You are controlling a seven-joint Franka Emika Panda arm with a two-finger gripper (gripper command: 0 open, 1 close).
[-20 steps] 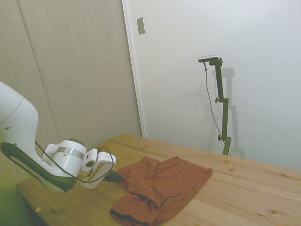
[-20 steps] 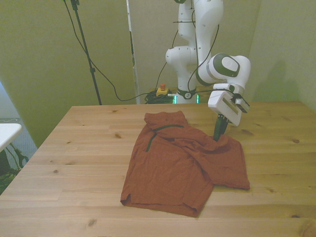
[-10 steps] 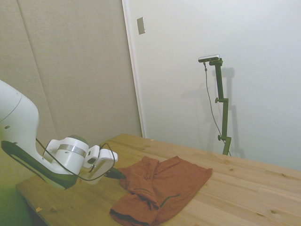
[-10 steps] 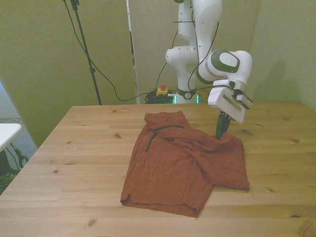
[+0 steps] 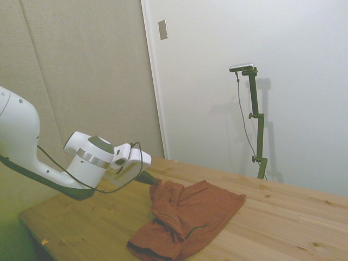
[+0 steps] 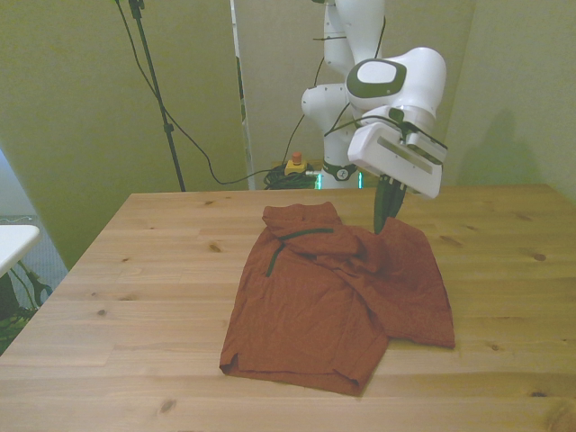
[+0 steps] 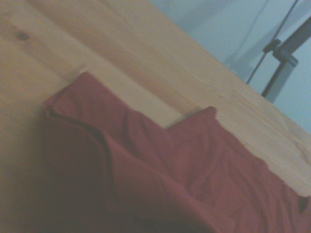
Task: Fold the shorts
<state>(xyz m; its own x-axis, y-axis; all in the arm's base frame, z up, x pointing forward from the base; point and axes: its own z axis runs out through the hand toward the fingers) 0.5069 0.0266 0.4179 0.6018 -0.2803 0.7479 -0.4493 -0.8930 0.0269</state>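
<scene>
Hand (image 6: pixel 382 222) pinched on a raised edge of the shorts (image 6: pixel 342 297), upper right of centre. Could slip free if pulled fast. Might drag the whole heap along the counter (image 6: pixel 135 297).

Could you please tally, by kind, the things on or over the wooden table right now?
Shorts, rust-orange, one corner lifted: 1
Gripper, shut on that corner: 1
Table, wooden: 1
Total: 3

Hand (image 6: pixel 382 219) risen and shifted toward the front view's left since a second ago, pulling a pinched corner of the shorts (image 6: pixel 337 301) up off the tabletop.
</scene>
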